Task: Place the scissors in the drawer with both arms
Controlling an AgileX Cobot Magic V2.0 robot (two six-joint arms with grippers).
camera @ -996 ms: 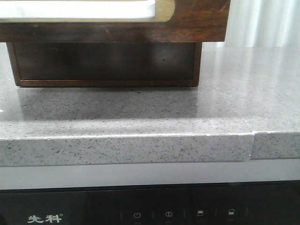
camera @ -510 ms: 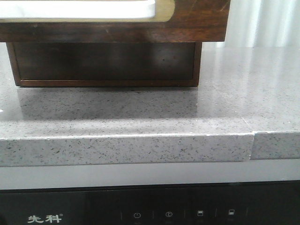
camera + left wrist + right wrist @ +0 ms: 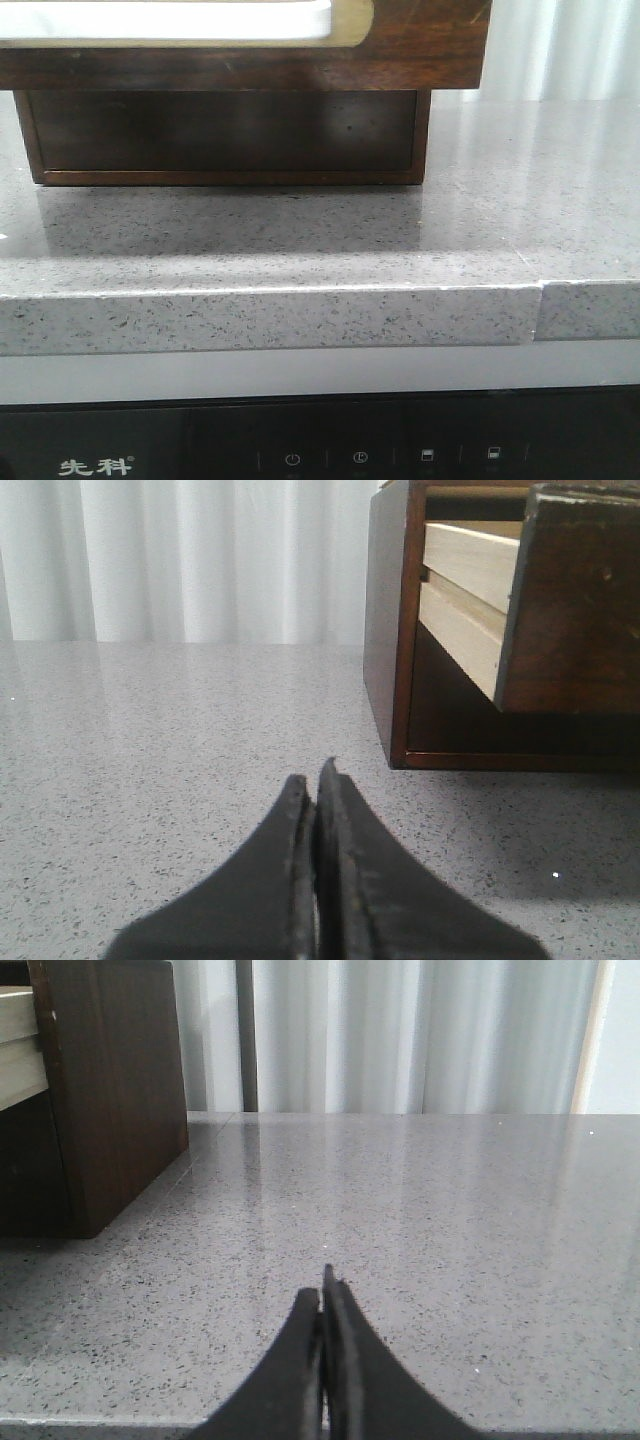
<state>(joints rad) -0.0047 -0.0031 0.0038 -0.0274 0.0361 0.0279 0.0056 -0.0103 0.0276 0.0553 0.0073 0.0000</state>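
The drawer (image 3: 230, 40), dark brown with a white panel in a cream-gold frame, stands pulled out at the top of the front view, over the open cabinet base. In the left wrist view the drawer (image 3: 560, 600) juts out of the wooden cabinet (image 3: 385, 620), showing its pale wood side. My left gripper (image 3: 314, 775) is shut and empty, low over the grey counter, apart from the cabinet. My right gripper (image 3: 322, 1288) is shut and empty near the counter's front edge, with the cabinet (image 3: 110, 1090) off to one side. The scissors are out of view. Neither gripper shows in the front view.
The grey speckled stone counter (image 3: 480, 230) has a seam at its front edge (image 3: 540, 300). A black appliance panel (image 3: 320, 450) lies below it. White curtains (image 3: 420, 1040) hang behind the counter.
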